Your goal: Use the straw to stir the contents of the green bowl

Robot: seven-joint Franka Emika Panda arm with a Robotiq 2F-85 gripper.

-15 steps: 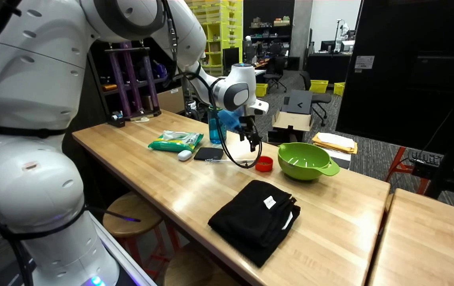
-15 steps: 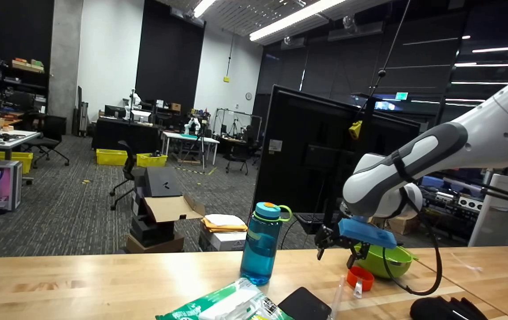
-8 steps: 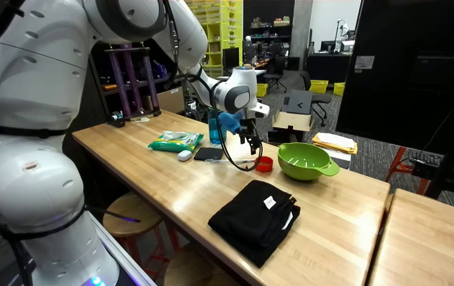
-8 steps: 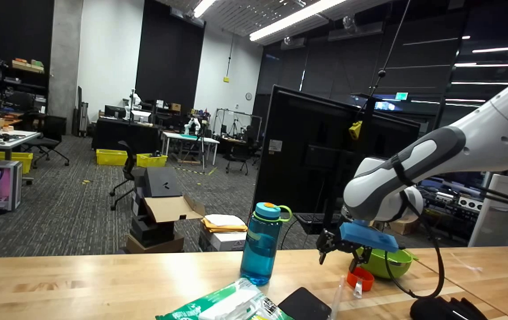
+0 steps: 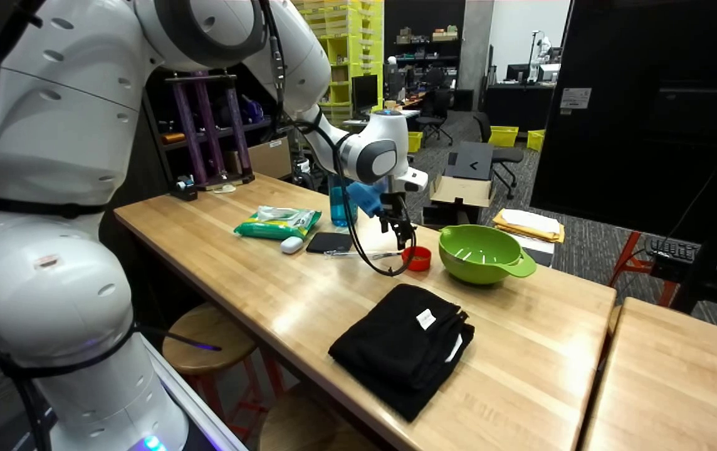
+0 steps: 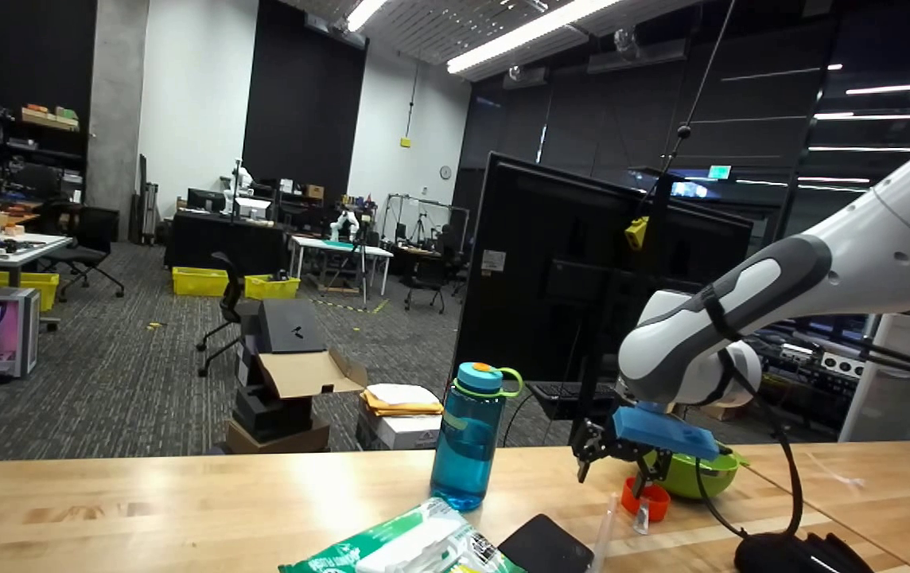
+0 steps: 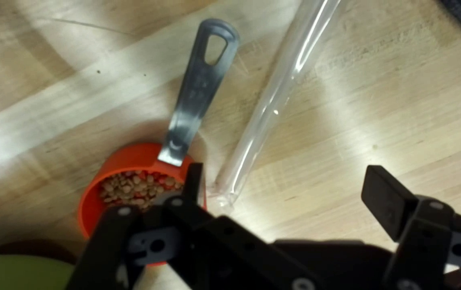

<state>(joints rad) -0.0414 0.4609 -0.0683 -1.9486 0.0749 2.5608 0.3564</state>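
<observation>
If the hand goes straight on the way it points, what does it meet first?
Likely the red cup, whose rim one finger overlaps in the wrist view. Depth is unclear, so the hand may miss it and reach the straw or table.
</observation>
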